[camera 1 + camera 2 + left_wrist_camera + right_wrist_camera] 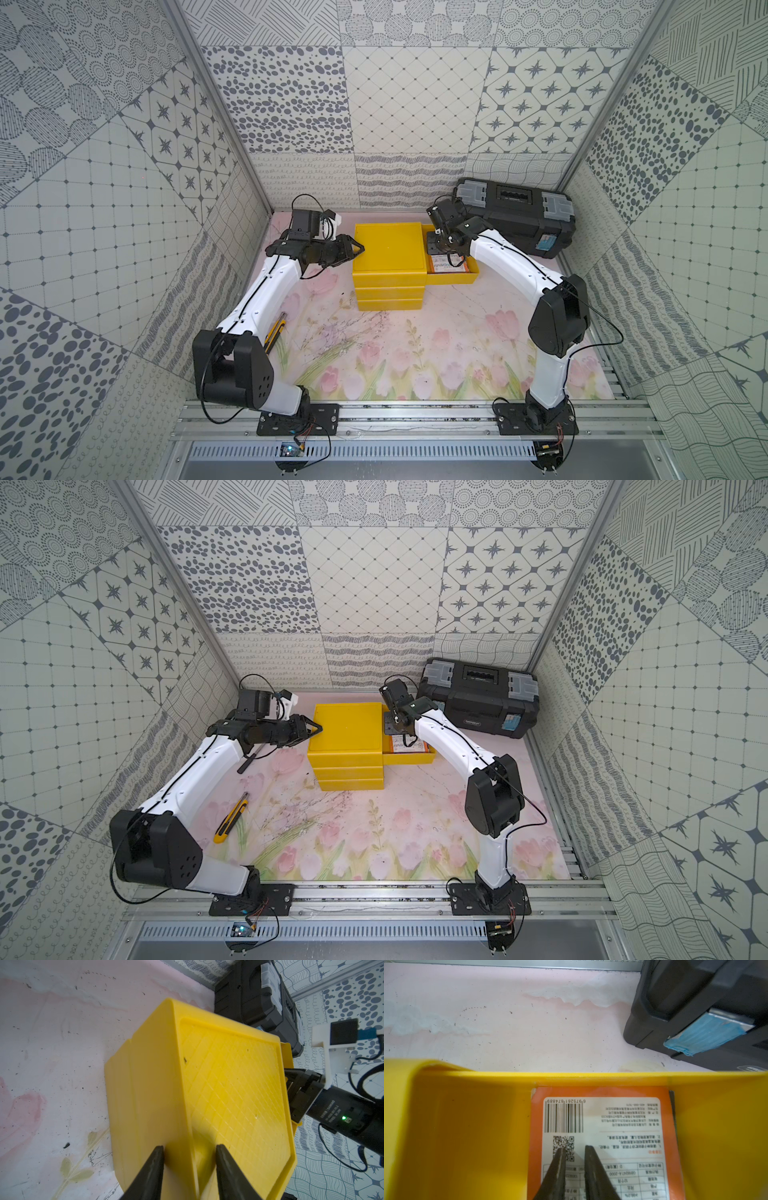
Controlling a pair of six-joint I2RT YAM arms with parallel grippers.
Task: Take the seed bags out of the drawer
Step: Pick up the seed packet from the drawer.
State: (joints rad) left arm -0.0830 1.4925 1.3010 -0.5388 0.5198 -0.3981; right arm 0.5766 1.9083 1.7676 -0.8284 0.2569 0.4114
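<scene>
Floral mat carries a yellow cube, its top drawer pulled out rightward with seed bags inside. The right gripper stands nearly closed on the top bag's label; the left gripper straddles the cube's edge. Whether either grips, I cannot tell.

The cube and its drawer are yellow plastic, satin-smooth, the cube's top embossed with a fine diamond grid. The seed bag is glossy, with a white printed label. The toolbox is matt black plastic. The table is scuffed and speckled.
</scene>
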